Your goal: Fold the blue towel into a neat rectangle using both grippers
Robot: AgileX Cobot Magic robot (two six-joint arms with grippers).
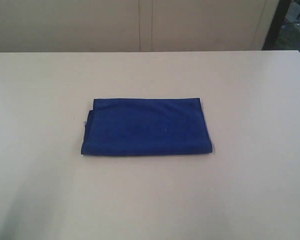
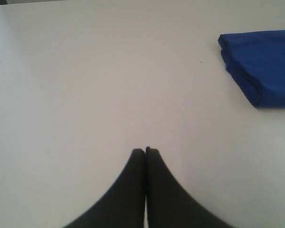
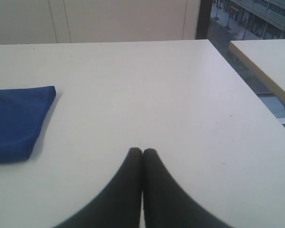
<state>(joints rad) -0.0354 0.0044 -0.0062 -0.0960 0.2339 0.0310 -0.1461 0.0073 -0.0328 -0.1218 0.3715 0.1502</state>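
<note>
Exterior view: deep royal-blue soft cloth towel [image 1: 146, 127] lay flat approx. at centre of the pale cream flat tabletop [image 1: 250, 190], folded into a near-rectangular stack, long sides running 9 to 3 o'clock. On the 9 o'clock side a lower layer stuck out slightly past the upper one, w/ a small loose thread [image 1: 83, 121] at that edge; the 3 o'clock side looked like a rounded fold. Neither arm appeared in this view, and nothing touched the cloth. Left wrist view: black left gripper [image 2: 146, 151] had its two fingers pressed together, nothing between them, over bare tabletop; the towel's layered end [image 2: 263, 66] was visible well apart from the tips. Right wrist view: black right gripper [image 3: 142, 151] likewise had fingers together and empty, over bare tabletop, w/ one towel corner [image 3: 14, 121] well apart from it. Beige wall panels [image 1: 140, 25] stood behind the table at 12 o'clock. A second pale table [image 3: 266, 61] showed in the right wrist view, separate from the main one.
</note>
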